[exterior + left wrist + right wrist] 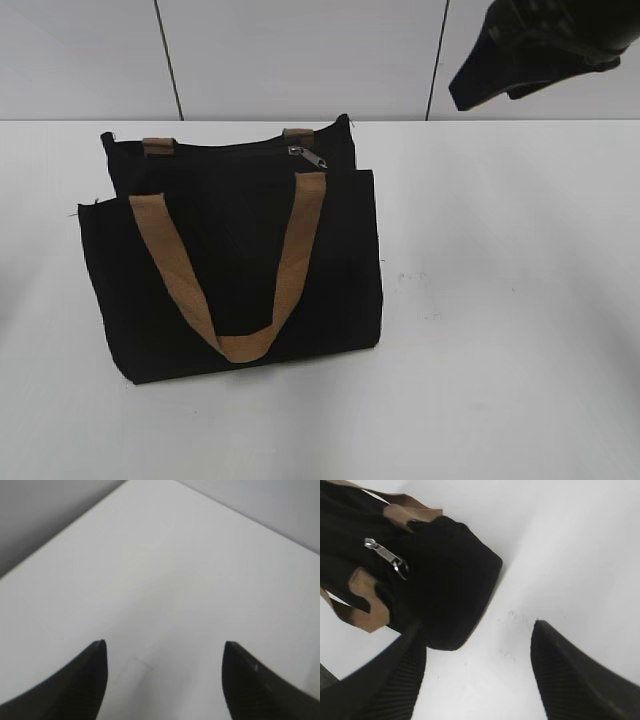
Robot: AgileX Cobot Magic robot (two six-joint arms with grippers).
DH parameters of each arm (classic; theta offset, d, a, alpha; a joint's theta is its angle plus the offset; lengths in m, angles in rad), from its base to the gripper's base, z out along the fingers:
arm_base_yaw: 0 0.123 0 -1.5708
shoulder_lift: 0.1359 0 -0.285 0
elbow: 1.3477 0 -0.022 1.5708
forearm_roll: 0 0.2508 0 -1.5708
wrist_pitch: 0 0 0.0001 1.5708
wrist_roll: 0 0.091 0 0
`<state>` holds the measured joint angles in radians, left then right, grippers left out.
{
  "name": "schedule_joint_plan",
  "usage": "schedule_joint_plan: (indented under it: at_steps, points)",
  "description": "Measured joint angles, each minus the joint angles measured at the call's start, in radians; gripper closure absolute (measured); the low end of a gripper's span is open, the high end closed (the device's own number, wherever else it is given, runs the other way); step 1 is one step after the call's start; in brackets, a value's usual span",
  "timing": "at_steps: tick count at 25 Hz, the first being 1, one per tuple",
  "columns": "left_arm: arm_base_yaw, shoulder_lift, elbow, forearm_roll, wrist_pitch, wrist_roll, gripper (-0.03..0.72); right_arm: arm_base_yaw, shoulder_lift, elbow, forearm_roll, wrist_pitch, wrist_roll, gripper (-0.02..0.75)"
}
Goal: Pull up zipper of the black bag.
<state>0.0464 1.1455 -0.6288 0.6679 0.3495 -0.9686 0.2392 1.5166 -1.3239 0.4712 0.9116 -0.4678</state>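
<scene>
The black bag (235, 265) stands on the white table, left of centre, with tan handles; the front one hangs down its front panel. The zipper (225, 150) runs along its top edge, and the silver pull tab (309, 156) sits near the right end. In the right wrist view the bag (445, 580) fills the upper left and the pull tab (387, 556) shows there. My right gripper (477, 630) is open and empty, high above the table to the right of the bag; it shows in the exterior view (535, 50) at top right. My left gripper (165, 645) is open over bare table.
The white table (500, 300) stretches to the right and front of the bag. A pale wall with dark vertical seams (168, 60) rises behind the table's far edge.
</scene>
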Motion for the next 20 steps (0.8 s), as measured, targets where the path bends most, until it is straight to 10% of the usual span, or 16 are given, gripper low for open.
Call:
schedule_joint_plan:
  at_steps: [10, 20]
  points:
    - [-0.058, 0.070, -0.130, -0.779, 0.340, 0.929, 0.154, -0.090, -0.005, 0.000, -0.268, 0.193, 0.368, 0.230]
    - [-0.060, 0.120, -0.237, -0.844, 0.677, 1.086, 0.154, -0.298, -0.031, 0.024, -0.339, 0.295, 0.369, 0.230]
